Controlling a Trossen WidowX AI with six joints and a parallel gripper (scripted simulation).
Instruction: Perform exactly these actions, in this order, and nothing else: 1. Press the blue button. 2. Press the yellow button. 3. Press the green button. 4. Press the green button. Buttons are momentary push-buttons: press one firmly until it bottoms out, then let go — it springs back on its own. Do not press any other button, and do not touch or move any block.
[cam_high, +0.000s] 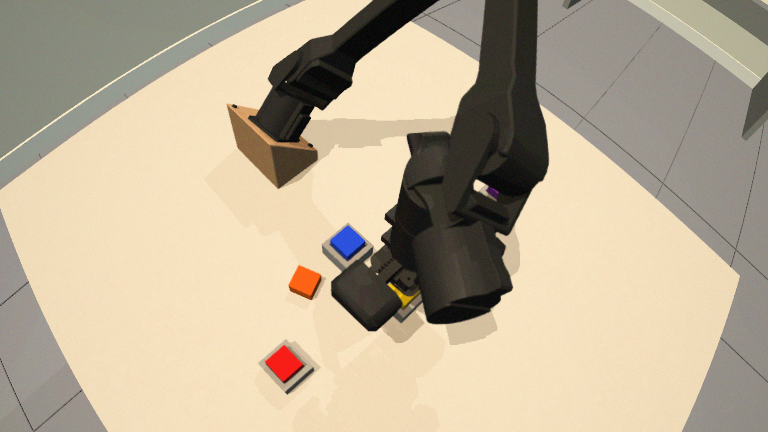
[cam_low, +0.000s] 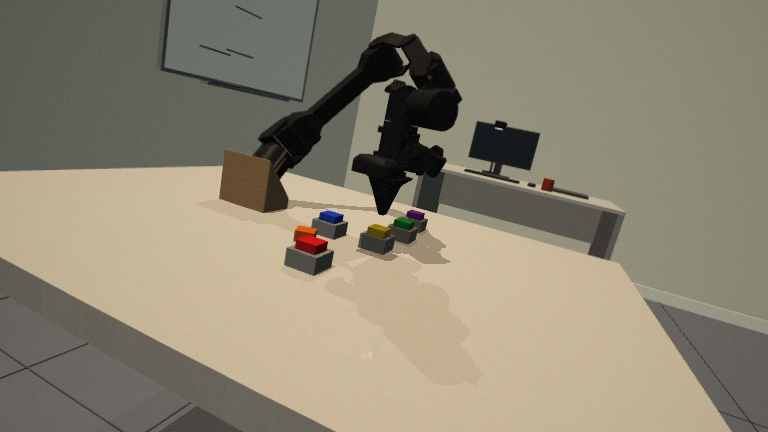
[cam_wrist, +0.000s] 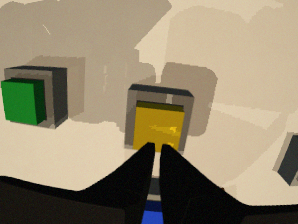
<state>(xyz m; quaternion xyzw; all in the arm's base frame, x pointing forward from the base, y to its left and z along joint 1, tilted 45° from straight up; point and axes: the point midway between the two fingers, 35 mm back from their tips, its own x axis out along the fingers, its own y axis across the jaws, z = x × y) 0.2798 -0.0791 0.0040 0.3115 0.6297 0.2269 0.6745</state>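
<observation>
Buttons (cam_low: 379, 231) sit on beige table (cam_low: 483, 322) — desk (cam_low: 515, 201) and whiteboard (cam_low: 238, 45) behind.

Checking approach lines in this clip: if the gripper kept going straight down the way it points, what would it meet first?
Most likely the yellow button: the shut gripper points down just above it, though exact alignment is hard to judge.

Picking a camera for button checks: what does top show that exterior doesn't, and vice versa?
Top only: the orange block fully exposed, apart from the blue button.

Exterior only: the green button, whole purple button, and the gap between the shut claw and the yellow button. In top the arm hides green and most of yellow.

Both: blue button, red button, wooden arm base.
</observation>
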